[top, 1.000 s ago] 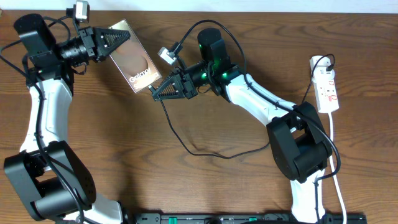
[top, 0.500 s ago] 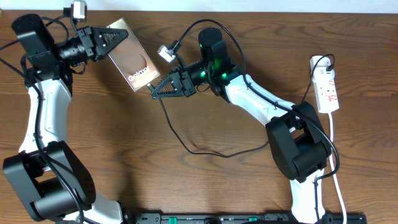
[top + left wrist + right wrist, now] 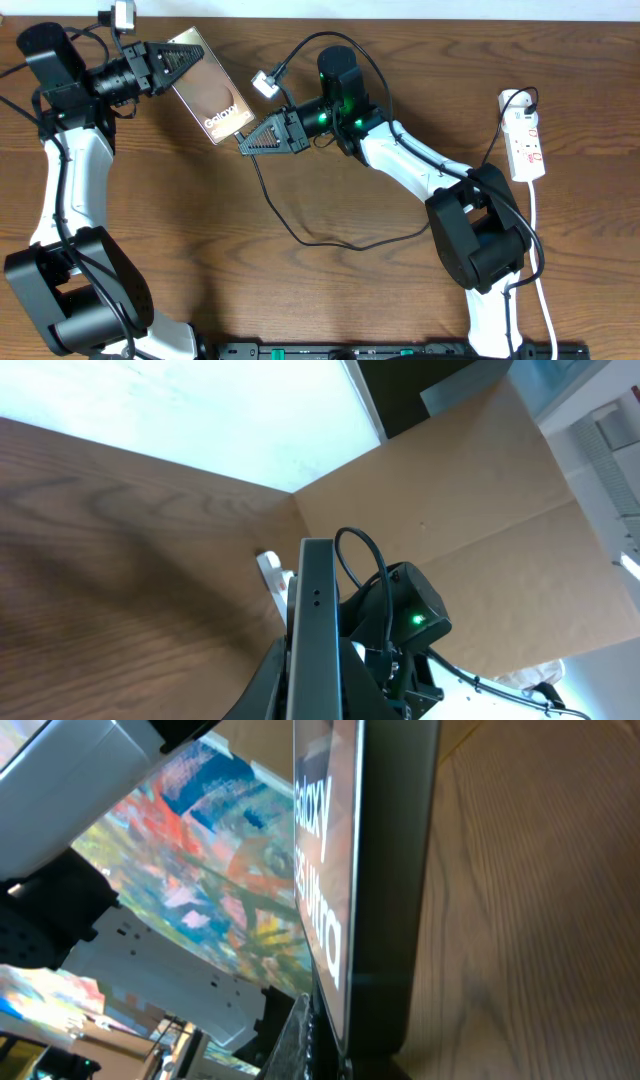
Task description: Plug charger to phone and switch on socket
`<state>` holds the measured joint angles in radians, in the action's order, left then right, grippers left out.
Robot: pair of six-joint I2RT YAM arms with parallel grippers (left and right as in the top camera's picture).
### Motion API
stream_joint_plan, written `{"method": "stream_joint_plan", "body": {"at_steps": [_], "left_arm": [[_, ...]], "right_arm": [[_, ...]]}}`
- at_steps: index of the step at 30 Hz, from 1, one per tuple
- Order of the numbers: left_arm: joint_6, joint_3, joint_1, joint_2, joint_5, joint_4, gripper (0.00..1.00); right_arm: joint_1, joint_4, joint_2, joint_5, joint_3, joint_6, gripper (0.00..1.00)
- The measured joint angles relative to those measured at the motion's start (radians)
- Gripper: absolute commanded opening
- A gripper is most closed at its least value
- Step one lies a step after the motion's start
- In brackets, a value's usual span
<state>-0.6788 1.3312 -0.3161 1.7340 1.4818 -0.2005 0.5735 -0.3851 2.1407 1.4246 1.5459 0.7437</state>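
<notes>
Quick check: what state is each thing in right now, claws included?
phone: held in left claw, screen showing Galaxy text.
charger: tip gripped by right claw at the phone's lower edge; seated or not, cannot tell.
socket: black plug in one end; on or off, cannot tell.
left claw: shut on phone.
right claw: shut on charger.

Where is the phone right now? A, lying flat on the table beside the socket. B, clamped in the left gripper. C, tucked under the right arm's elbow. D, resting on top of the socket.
B: the left gripper is shut on the phone's upper end, while the right gripper brings the charger to its lower corner.
</notes>
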Motion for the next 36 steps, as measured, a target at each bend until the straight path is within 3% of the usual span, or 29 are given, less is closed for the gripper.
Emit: {"method": "stream_joint_plan", "body": {"at_steps": [11,13,14,17,20,24,36], "left_arm": [[0.007,0.0,0.004,0.0,-0.001,0.002,0.08],[0.007,0.0,0.004,0.0,-0.002,0.002,0.08],[0.007,0.0,0.004,0.0,-0.002,0.002,0.07],[0.016,0.0,0.011,0.0,0.005,0.01,0.07],[0.024,0.0,0.023,0.0,0.026,0.016,0.07],[0.026,0.0,0.036,0.0,0.042,0.017,0.07],[0.058,0.0,0.022,0.0,0.058,0.017,0.07]], "right_arm": [[0.0,-0.006,0.0,-0.011,-0.002,0.008,0.01],[0.0,-0.006,0.0,-0.012,-0.002,0.008,0.05],[0.0,-0.006,0.0,-0.013,-0.002,0.011,0.13],[-0.001,-0.018,0.0,-0.049,-0.002,0.017,0.49],[-0.002,-0.023,0.0,-0.09,-0.001,0.014,0.76],[-0.003,-0.026,0.0,-0.116,-0.001,0.018,0.99],[-0.012,-0.025,0.0,-0.124,-0.001,0.014,0.99]]}}
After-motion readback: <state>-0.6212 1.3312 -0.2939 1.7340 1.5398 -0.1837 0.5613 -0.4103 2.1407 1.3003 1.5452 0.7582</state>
